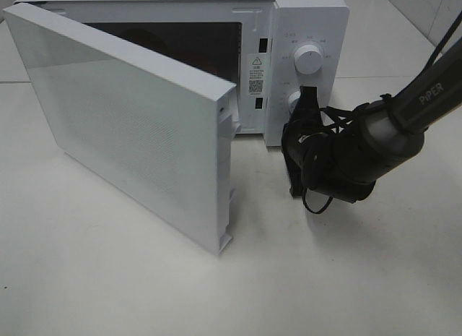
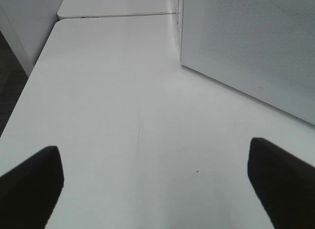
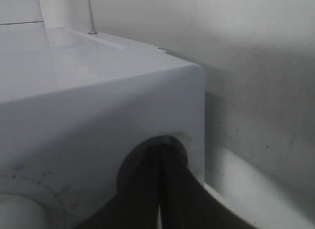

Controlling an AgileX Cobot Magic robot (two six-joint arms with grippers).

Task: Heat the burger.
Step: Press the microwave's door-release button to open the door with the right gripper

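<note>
Now I'm holding my right gripper (image 1: 306,96), fingers together, tip-on at the lower knob (image 1: 293,102) of the microwave (image 1: 317,18); my left gripper (image 2: 152,150), spread wide, is hovering farther off; burger unseen

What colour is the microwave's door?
White, with a fine dotted mesh panel on the door; clearest in the exterior high view.

Supporting surface: a white table (image 1: 108,278). It runs beneath and ahead of my left fingers (image 2: 29,184). Between them the top carries a faint thin scratch (image 2: 139,135) and one dark speck (image 2: 197,171). A white microwave (image 1: 310,18) stands directly on the table, its control face at my right fingers (image 3: 142,194). Its open door (image 2: 256,47) lies ahead of my left fingers, toward their right. A seam (image 2: 118,14) crosses the table further ahead.
</note>
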